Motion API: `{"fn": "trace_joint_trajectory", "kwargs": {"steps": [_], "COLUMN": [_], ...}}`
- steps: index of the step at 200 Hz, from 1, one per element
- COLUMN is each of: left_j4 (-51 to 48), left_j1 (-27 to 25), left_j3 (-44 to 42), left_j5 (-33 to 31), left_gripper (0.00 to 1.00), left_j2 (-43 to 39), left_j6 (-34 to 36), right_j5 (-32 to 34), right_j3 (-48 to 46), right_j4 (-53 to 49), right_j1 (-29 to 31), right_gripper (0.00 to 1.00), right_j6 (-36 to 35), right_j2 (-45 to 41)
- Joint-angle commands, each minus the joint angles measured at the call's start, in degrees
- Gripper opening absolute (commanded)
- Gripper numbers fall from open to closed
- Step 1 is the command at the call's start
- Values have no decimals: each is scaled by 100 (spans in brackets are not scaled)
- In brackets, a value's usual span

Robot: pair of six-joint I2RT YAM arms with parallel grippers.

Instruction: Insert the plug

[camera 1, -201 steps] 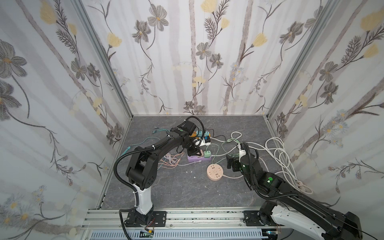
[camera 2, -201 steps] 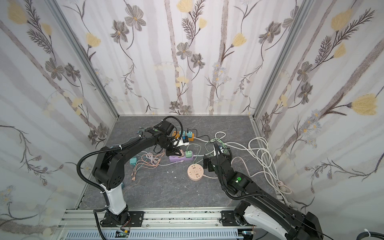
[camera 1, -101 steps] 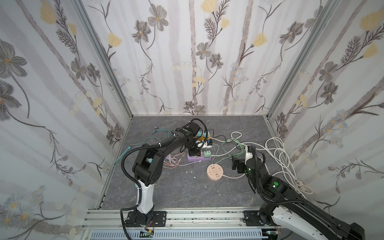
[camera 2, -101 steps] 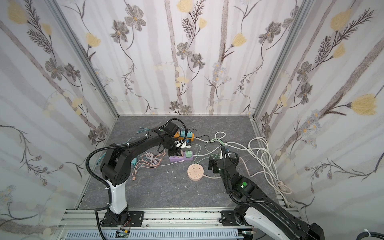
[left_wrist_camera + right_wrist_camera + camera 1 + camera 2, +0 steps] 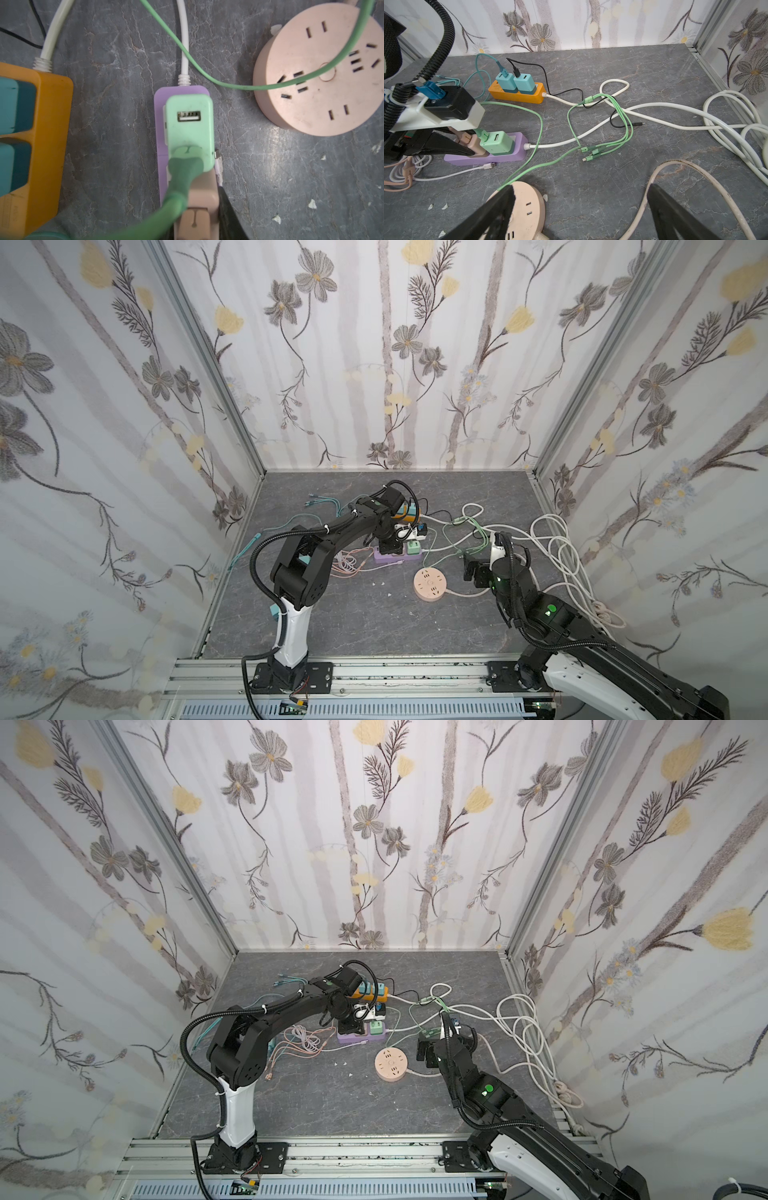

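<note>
Plug (image 5: 474, 146) between left fingers (image 5: 452, 148), right fingers (image 5: 492, 212) (wide)

Left wrist view: the purple plastic power strip (image 5: 159, 145) is covered by the mint-green USB charger cube (image 5: 190, 128) and the beige plug block (image 5: 204, 193). The block is cut by the frame edge and overlapped by the dark green cable boot (image 5: 184, 172); its prongs are hidden. Of the left gripper (image 5: 199, 212) only one black finger (image 5: 227, 214) is seen. The orange power strip (image 5: 47, 133) and round pink socket hub (image 5: 311, 108) are cropped; the teal adapters (image 5: 14, 106) are blurred. Right wrist view: both fingers (image 5: 492, 214) of the right gripper (image 5: 580, 186) are cropped, one masking part of the hub. In both top views the left gripper's tips are obscured by its arm.
</note>
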Motion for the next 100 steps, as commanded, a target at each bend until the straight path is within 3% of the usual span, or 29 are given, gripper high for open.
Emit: {"fn": "trace_joint_trajectory", "kwargs": {"steps": [1,22,49,59,72,84,100], "left_j4": [0,-16,-213,-257,-208,-80,129], "left_j1": [-22,-27,-34,-35,-38,-18,52], "left_j3": [-116,311,767,755,496,107,-445], "left_j5": [-394,-236,-18,119,322,418,416], "left_gripper": [0,0,45,67,87,100,100], "left_j2": [545,784,663,397,-91,-596,-1250], "left_j6": [477,570,524,389,221,23,-308], "right_j5": [-76,-115,-494,-718,-927,-1048,-1162], "right_j3": [-14,-16,-6,35,114,220,383], "right_j4": [99,102,295,360,410,440,498], "right_j1": [-12,-12,-20,-21,-20,-20,-20], "right_gripper": [99,99,99,99,99,99,99], "right_j6": [84,95,-69,-162,-229,-280,-321], "right_j2": [-16,-9,73,142,289,478,771]}}
